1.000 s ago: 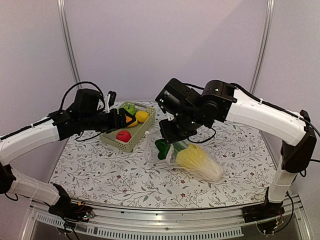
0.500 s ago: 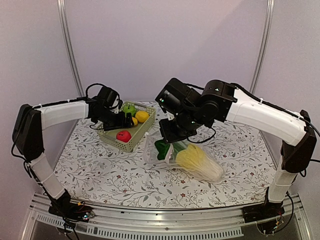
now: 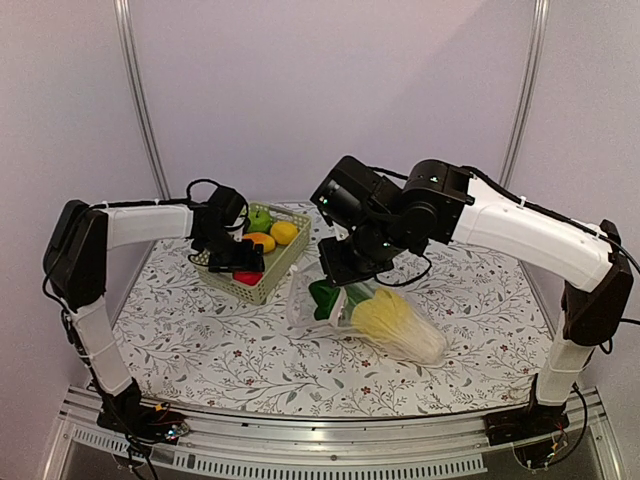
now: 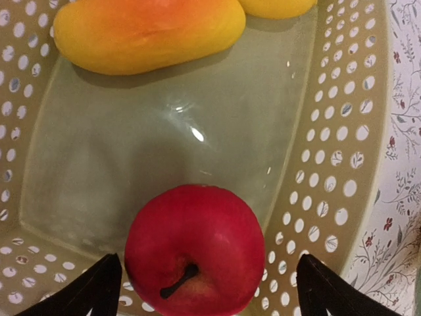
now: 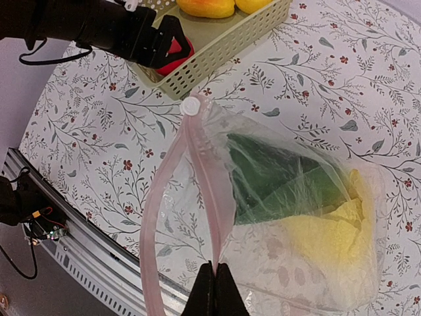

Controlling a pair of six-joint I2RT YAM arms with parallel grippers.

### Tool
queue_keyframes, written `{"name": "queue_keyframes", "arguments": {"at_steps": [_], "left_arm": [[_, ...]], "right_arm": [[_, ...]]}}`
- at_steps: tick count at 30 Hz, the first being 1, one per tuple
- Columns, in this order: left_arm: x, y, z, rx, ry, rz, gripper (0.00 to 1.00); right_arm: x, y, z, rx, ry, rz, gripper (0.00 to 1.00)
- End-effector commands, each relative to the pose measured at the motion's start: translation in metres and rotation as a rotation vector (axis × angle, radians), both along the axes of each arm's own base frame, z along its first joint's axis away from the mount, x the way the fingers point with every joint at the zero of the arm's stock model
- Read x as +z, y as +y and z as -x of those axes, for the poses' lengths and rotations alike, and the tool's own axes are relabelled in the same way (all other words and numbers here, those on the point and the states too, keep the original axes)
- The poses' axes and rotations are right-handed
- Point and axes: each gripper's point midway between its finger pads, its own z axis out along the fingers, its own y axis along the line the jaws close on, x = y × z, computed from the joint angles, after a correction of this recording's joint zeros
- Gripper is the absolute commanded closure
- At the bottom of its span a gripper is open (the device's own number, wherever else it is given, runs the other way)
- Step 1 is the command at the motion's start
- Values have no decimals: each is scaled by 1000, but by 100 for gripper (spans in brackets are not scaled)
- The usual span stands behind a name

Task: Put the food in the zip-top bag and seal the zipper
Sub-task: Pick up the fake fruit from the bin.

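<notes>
My left gripper [image 4: 204, 296] is open, low in the pale green basket [image 4: 342, 164], with a finger on either side of the red round fruit [image 4: 194, 250] and the right finger apart from it. In the top view the left gripper [image 3: 240, 262] covers most of that fruit [image 3: 247, 278]. My right gripper [image 5: 215, 284] is shut on the pink zipper strip [image 5: 204, 191] of the zip-top bag [image 5: 316, 263] and holds its mouth up. The white slider tab [image 5: 191, 106] sits at the strip's far end. The bag holds the cabbage [image 3: 395, 320] and the dark green vegetable [image 3: 325, 298]. No red white-dotted piece shows.
The basket [image 3: 262, 292] stands at the back left and also holds a green apple [image 3: 259, 217], a small yellow fruit [image 3: 284, 232] and an orange-yellow fruit [image 4: 145, 33]. The bag lies on the flowered tablecloth [image 3: 200, 340] at mid-table. The right arm [image 3: 440, 210] hangs over the bag.
My left gripper has moved from over the orange-yellow fruit in the basket and dropped lower, over the red fruit. The right gripper and the bag have not moved.
</notes>
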Motion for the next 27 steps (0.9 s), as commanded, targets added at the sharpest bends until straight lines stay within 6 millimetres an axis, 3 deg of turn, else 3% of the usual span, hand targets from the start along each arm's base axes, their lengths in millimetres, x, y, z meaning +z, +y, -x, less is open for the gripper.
{"name": "queue_keyframes", "arguments": {"at_steps": [1, 8, 13, 17, 22, 27], "left_arm": [[-19, 4, 4, -1, 39, -6, 14], [-27, 6, 7, -5, 67, -19, 19], [-26, 9, 7, -5, 62, -35, 28], [-22, 8, 6, -11, 57, -36, 29], [-4, 11, 1, -8, 11, -42, 27], [31, 23, -7, 18, -76, -58, 28]], "right_arm": [[14, 2, 3, 9, -11, -38, 100], [12, 2, 4, 10, -8, -35, 100], [11, 2, 4, 12, -8, -33, 100], [11, 2, 3, 13, -9, -32, 100], [13, 1, 3, 11, -15, -32, 100], [19, -2, 1, 6, -35, -43, 100]]}}
